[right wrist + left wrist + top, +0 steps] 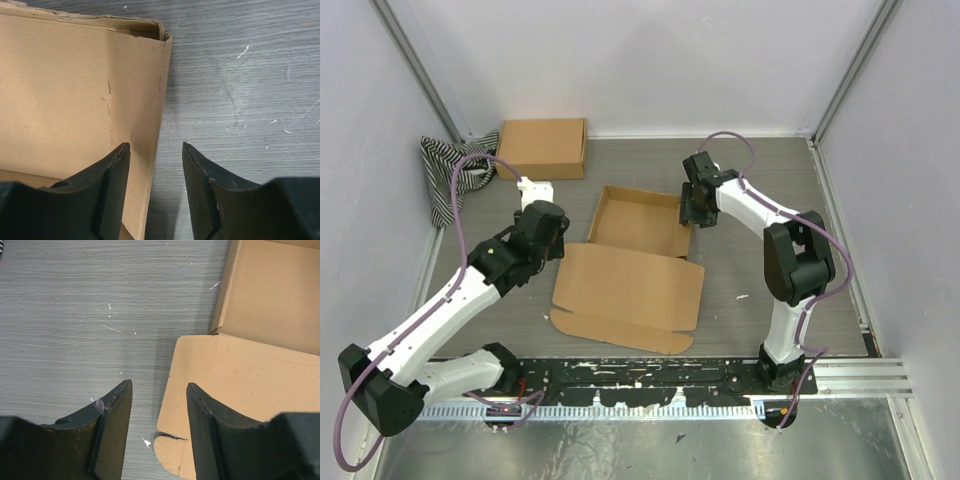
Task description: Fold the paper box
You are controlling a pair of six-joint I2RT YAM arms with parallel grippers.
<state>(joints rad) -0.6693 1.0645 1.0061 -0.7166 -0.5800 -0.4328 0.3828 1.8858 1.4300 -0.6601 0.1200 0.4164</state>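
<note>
Two grippers, both apart, empty | left gripper (pixel 159 385) beside paper box (pixel 632 270) lid's 9 o'clock edge | right gripper (pixel 155 145) astride 3 o'clock wall | best: steady wall, then raise lid squarely.

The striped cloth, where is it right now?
In the overhead view the striped cloth lies bunched in the far left corner of the table, beside the closed cardboard box.

No readable text, labels or numbers, seemingly
</note>
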